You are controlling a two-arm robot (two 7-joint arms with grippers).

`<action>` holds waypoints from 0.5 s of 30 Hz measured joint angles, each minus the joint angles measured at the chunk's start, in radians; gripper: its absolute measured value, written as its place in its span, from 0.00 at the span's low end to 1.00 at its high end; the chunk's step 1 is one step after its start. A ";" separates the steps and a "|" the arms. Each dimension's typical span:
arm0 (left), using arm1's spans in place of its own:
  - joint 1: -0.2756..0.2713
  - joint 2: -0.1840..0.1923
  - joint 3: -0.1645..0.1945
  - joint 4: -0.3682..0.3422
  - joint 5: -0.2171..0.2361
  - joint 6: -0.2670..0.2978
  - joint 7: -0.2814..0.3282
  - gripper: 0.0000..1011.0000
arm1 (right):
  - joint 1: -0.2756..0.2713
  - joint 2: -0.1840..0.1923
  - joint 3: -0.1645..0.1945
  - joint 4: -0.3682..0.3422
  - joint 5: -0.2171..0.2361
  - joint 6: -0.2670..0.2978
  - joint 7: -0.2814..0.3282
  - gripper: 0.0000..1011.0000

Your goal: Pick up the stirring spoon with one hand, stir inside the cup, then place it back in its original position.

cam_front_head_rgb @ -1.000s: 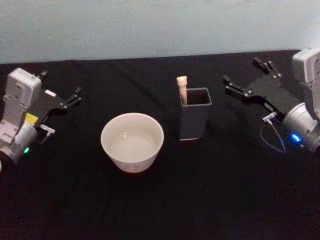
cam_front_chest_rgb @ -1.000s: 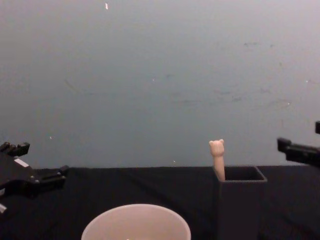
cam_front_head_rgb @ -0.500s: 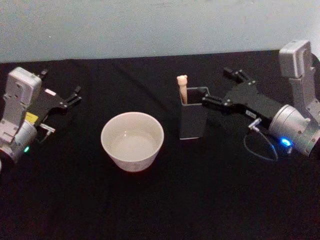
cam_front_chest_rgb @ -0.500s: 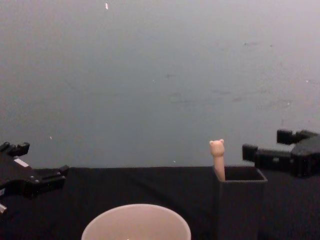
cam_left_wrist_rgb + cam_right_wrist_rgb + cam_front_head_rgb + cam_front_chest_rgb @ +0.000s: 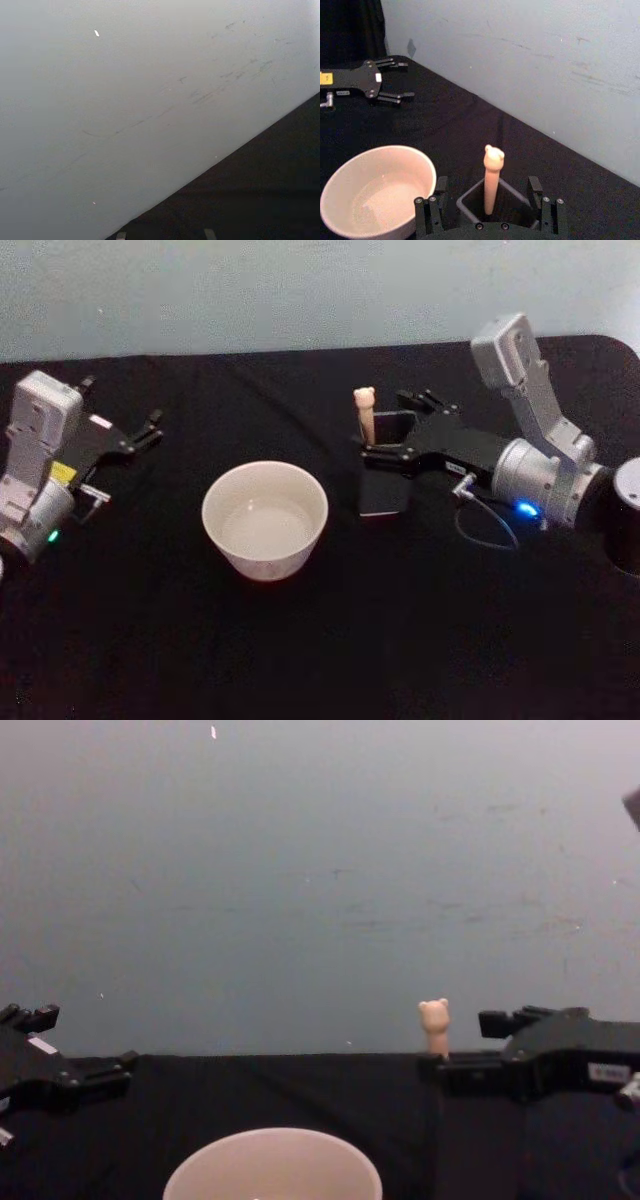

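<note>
Bench (image 5: 300,660): black cloth runs back to a pale wall. The left wrist view shows that wall meeting the bench's back edge.

Right arm (image 5: 545,475): silver-grey, it reaches in from the right edge toward the middle.

Left arm (image 5: 35,485): parked by the left edge, well apart from the cup.

Cup (image 5: 265,565): pale and round, it stands upright near the middle of the bench. The head view looks into its bare inside, while the chest view shows its rim (image 5: 272,1138) from the side.

Holder (image 5: 383,495): a dark grey square box, upright just right of the cup and a little nearer the back edge. The right wrist view looks down into its open top (image 5: 465,205).

Right end effector (image 5: 392,422): fingers apart, one on each side of the holder's top. In the right wrist view (image 5: 487,185) the handle stands between the fingers with a gap on both sides, touching neither. The chest view (image 5: 462,1042) shows the height, with the fingers level with the holder's rim.

Left end effector (image 5: 148,430): fingers spread, gripping nothing and low over the bench. The chest view (image 5: 85,1040) shows it from the side, and the right wrist view (image 5: 405,79) shows it far off beyond the cup.

Stirring spoon (image 5: 365,415): it stands in the holder at the corner nearest the cup, almost upright. The cream handle (image 5: 491,180) sticks out and the bowl is hidden inside. In the chest view the bear head (image 5: 434,1015) rises above the nearer finger.
</note>
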 joint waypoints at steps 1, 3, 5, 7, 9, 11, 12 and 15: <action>0.000 0.000 0.000 0.000 0.000 0.000 0.000 0.99 | 0.009 -0.011 0.000 0.011 -0.004 0.003 0.002 0.99; 0.000 0.000 0.000 0.000 0.000 0.000 0.000 0.99 | 0.016 -0.020 0.000 0.022 -0.008 0.005 0.004 0.99; 0.000 0.000 0.000 0.000 0.000 0.000 0.000 0.99 | 0.026 -0.035 0.003 0.037 -0.011 0.008 0.006 0.99; 0.000 0.000 0.000 0.000 0.000 0.000 0.000 0.99 | 0.034 -0.047 0.006 0.050 -0.013 0.010 0.007 0.99; 0.000 0.000 0.000 0.000 0.000 0.000 0.000 0.99 | 0.039 -0.055 0.008 0.059 -0.015 0.010 0.009 0.99; 0.000 0.000 0.000 0.000 0.000 0.000 0.000 0.99 | 0.046 -0.065 0.009 0.070 -0.016 0.011 0.011 0.99; 0.000 0.000 0.000 0.000 0.000 0.000 0.000 0.99 | 0.048 -0.068 0.010 0.073 -0.017 0.012 0.012 0.99; 0.000 0.000 0.000 0.000 0.000 0.000 0.000 0.99 | 0.055 -0.079 0.010 0.085 -0.020 0.012 0.015 0.99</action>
